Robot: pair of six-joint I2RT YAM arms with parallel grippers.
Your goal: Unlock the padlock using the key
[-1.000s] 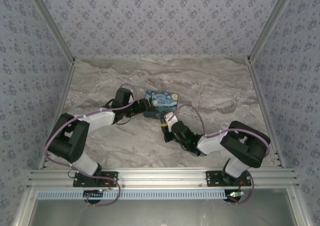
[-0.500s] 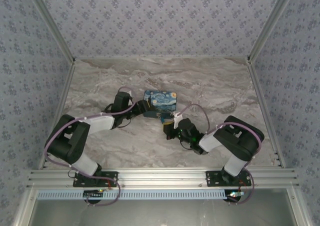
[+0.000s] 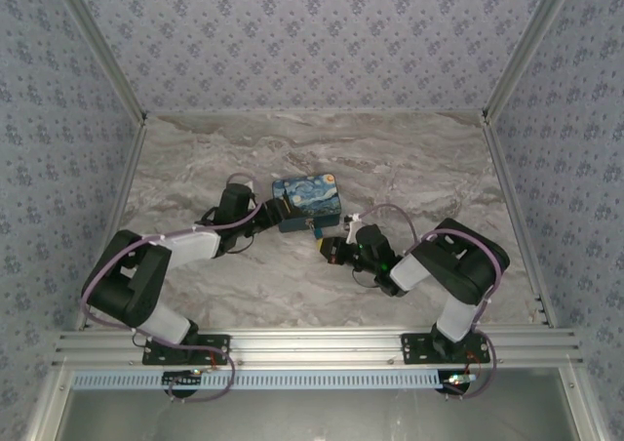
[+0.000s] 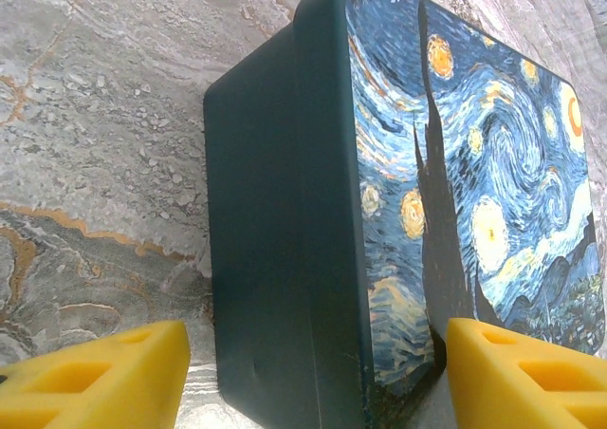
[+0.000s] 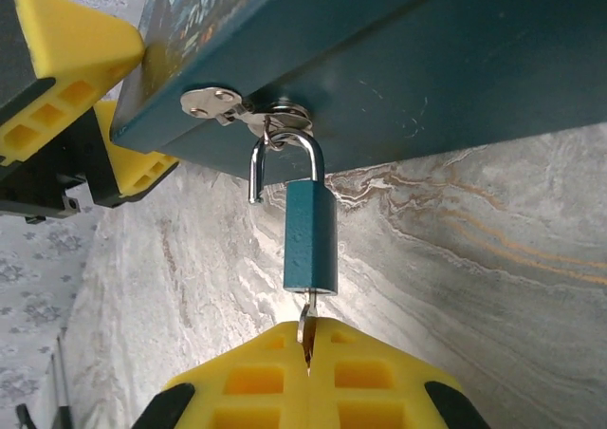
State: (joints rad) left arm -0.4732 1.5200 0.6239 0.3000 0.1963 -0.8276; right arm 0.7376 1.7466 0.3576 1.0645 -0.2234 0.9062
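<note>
A teal padlock [image 5: 310, 234] hangs by its shackle from the metal hasp [image 5: 223, 104] of a dark box [image 3: 307, 197] with a starry painted lid. One shackle leg ends free beside the lock body. The key [image 5: 305, 329] sits in the lock's underside, and my right gripper [image 5: 305, 353] is shut on its head. In the top view the right gripper [image 3: 331, 249] lies just in front of the box. My left gripper [image 4: 318, 372] clamps the box's left corner [image 4: 285, 258], one pad on the lid and the other by the underside; its yellow fingers [image 5: 57, 49] show beyond the hasp.
The marble table [image 3: 419, 168] is walled by patterned panels at the back and both sides. An aluminium rail [image 3: 312, 343] runs along the near edge by the arm bases. Both forearms lie low across the table's middle.
The box has turned and shifted slightly back-left with my left gripper. The right arm's elbow has folded in, and its gripper has moved a little right, still on the key.
</note>
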